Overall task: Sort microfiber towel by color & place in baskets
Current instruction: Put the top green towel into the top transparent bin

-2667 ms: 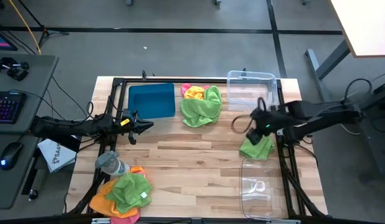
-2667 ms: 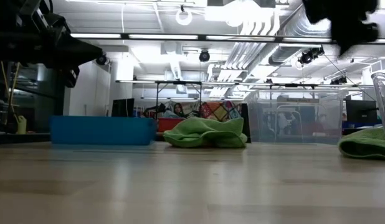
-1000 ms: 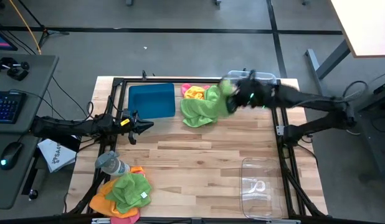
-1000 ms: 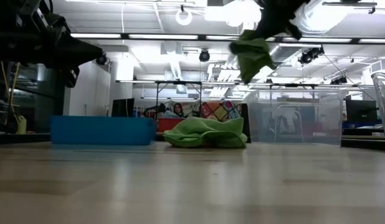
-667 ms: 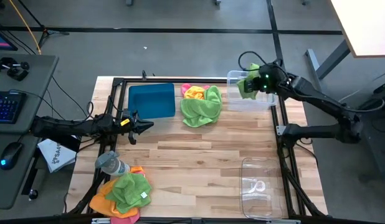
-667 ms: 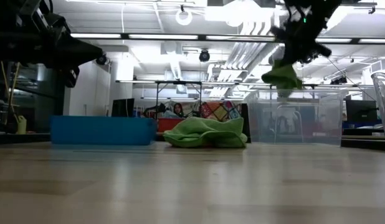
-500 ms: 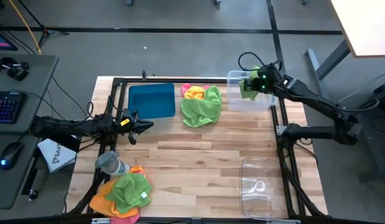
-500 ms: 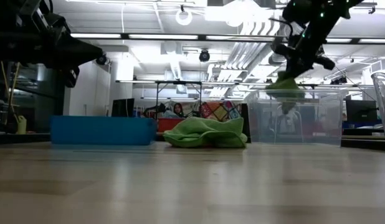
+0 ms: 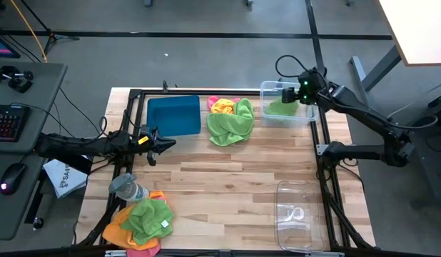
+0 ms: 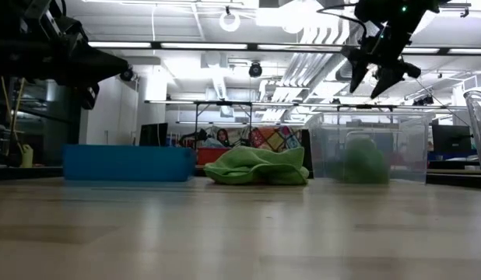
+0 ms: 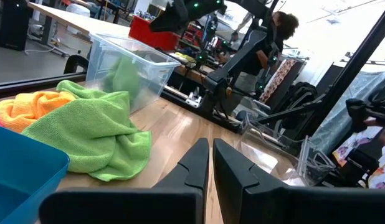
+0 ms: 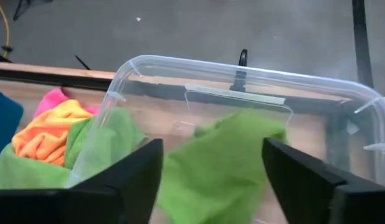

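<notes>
High view: green towel [image 9: 283, 108] lies loose in the clear bin [image 9: 264, 89] at the bench's [image 9: 227, 178] far right corner, under the right hand [image 9: 304, 91], whose fingers stand spread and empty. Judged light, soft, limp, not fragile; best pinched at a raised fold. Moments earlier it hung clamped in that hand at the bin's rim; now released. Left hand [image 9: 167, 143], closed and empty, waits near the blue tray [image 9: 173, 114]. Mixed towel heaps [image 9: 231, 118] and [image 9: 142, 221] remain unsorted.

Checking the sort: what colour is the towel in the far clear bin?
Lime green; the towel inside the clear bin shows best in the right wrist view.
</notes>
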`<state>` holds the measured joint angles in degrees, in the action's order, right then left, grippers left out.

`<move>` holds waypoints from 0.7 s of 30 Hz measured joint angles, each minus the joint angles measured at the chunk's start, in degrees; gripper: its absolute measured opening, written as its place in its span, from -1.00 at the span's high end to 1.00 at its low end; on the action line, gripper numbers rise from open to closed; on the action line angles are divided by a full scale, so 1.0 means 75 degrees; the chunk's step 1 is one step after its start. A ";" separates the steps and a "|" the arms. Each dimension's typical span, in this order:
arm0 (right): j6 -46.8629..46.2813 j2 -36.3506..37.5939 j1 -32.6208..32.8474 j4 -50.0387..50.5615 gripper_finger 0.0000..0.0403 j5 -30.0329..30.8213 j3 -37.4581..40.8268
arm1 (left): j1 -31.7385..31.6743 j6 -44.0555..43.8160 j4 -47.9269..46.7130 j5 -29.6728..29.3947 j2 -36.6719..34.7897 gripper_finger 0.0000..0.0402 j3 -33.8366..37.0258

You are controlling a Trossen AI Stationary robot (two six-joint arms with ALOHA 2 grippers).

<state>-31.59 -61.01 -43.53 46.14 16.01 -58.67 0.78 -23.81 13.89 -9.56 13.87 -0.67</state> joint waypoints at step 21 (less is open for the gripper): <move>-0.0274 -0.4142 0.3739 -0.1541 -0.62 -0.1855 -0.2877 | 0.0000 0.0000 -0.0003 0.0000 0.0000 0.94 -0.0001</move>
<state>-33.64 -92.08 -15.48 34.58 2.10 -80.24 0.78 -23.81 13.87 -9.56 13.87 -0.67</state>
